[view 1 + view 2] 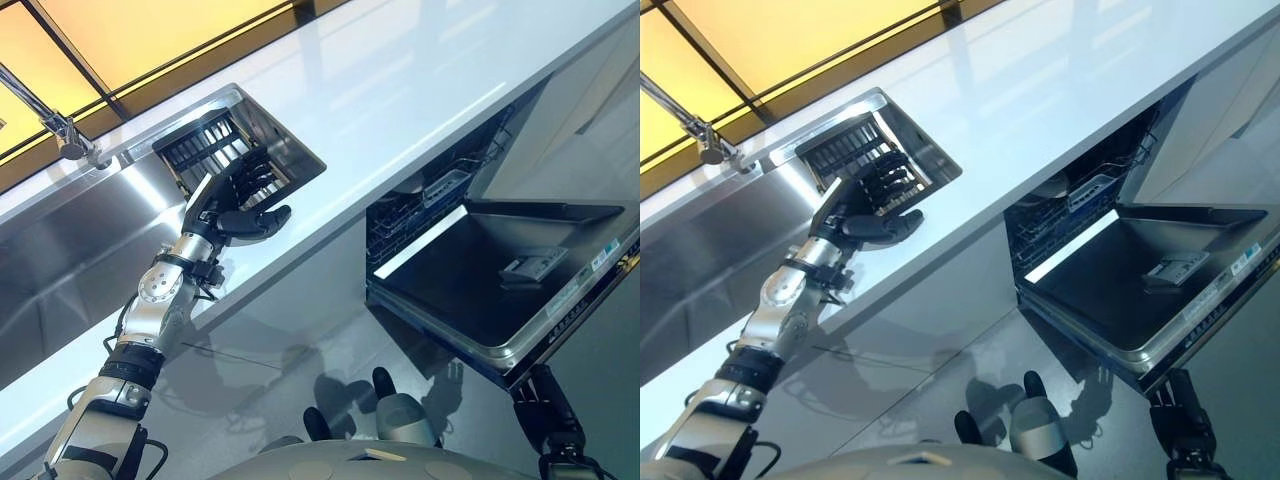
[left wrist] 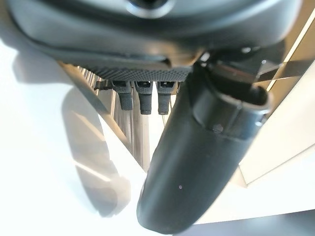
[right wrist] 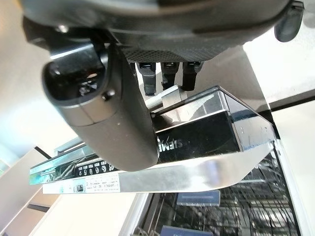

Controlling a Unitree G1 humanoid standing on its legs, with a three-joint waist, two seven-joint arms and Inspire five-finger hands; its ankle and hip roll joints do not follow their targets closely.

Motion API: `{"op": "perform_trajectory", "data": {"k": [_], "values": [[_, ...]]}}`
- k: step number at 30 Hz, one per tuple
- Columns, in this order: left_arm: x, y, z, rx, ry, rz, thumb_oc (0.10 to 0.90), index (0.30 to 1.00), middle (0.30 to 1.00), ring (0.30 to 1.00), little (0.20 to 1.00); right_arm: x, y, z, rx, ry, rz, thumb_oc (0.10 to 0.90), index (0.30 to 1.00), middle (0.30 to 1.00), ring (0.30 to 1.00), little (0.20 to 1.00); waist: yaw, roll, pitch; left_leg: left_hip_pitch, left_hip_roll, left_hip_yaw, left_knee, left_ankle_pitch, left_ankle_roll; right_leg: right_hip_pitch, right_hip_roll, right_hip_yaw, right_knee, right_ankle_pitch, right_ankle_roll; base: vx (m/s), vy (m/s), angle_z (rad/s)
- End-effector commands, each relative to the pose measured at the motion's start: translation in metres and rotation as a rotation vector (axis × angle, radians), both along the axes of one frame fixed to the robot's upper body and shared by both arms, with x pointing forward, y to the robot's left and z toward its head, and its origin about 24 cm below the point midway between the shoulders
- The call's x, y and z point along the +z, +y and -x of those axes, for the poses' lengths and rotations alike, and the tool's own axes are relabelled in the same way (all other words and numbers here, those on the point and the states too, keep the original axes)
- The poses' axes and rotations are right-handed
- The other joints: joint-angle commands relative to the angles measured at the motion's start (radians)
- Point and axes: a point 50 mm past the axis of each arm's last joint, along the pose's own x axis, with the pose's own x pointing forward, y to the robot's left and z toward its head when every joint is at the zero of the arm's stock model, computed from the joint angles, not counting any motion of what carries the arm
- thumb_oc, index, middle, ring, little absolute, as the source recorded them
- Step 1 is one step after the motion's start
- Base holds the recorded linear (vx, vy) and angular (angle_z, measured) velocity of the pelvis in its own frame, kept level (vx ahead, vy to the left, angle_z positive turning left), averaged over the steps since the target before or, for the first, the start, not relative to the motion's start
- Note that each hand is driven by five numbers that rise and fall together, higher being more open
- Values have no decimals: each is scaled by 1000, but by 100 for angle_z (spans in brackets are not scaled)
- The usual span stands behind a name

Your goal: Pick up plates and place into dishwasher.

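Note:
My left hand (image 1: 235, 200) hovers open at the sink's near edge. Its fingers spread over a black dish rack (image 1: 205, 140) that sits in the sink, and its thumb (image 2: 197, 162) points across the white counter. I cannot make out a plate in the rack. The dishwasher door (image 1: 490, 270) hangs part-way open at the right, and the dark lower rack (image 1: 420, 205) shows inside. My right hand (image 1: 545, 405) is low at the door's front edge. In the right wrist view its straight fingers (image 3: 167, 73) reach up to that edge (image 3: 206, 132).
A steel sink (image 1: 70, 240) with a faucet (image 1: 62, 128) lies at the left. The long white counter (image 1: 400, 90) runs over the dishwasher. The open door juts out over the grey floor (image 1: 300, 350).

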Motion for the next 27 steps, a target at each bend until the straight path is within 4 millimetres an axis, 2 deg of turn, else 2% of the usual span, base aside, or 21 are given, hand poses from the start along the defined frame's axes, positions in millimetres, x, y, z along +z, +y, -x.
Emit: {"op": "perform_trajectory", "data": {"k": [1, 5, 8, 15, 27], "values": [[24, -34, -8, -162, -122, 9, 800, 900, 900, 900, 900, 187, 104, -253, 585, -1086, -31, 800, 900, 900, 900, 900, 110, 9, 3, -28, -26, -23, 82, -82, 15, -19, 49, -24, 108, -112, 25, -4, 19, -27], [24, -33, -11, -161, -127, 6, 800, 900, 900, 900, 900, 210, 118, -263, 655, -1142, -11, 800, 900, 900, 900, 900, 112, 10, 1, -29, -28, -22, 83, -81, 13, -18, 48, -25, 108, -113, 25, -4, 19, -13], [23, -33, -13, -159, -125, 6, 800, 900, 900, 900, 900, 218, 124, -267, 677, -1165, -7, 800, 900, 900, 900, 900, 114, 9, -4, -26, -28, -20, 82, -81, 13, -13, 47, -28, 106, -114, 25, 9, 14, -9], [22, -33, -14, -164, -122, 3, 800, 900, 900, 900, 900, 231, 129, -271, 702, -1204, -5, 800, 900, 900, 900, 900, 116, 7, -13, -18, -31, -15, 79, -80, 12, -3, 44, -33, 102, -115, 25, 4, 3, -2], [21, -37, -15, -177, -119, 7, 800, 900, 900, 900, 900, 242, 127, -274, 700, -1207, 30, 800, 900, 900, 900, 900, 113, 6, -28, -6, -32, -6, 76, -86, 12, 7, 39, -32, 96, -115, 30, 19, 14, 16]]}}
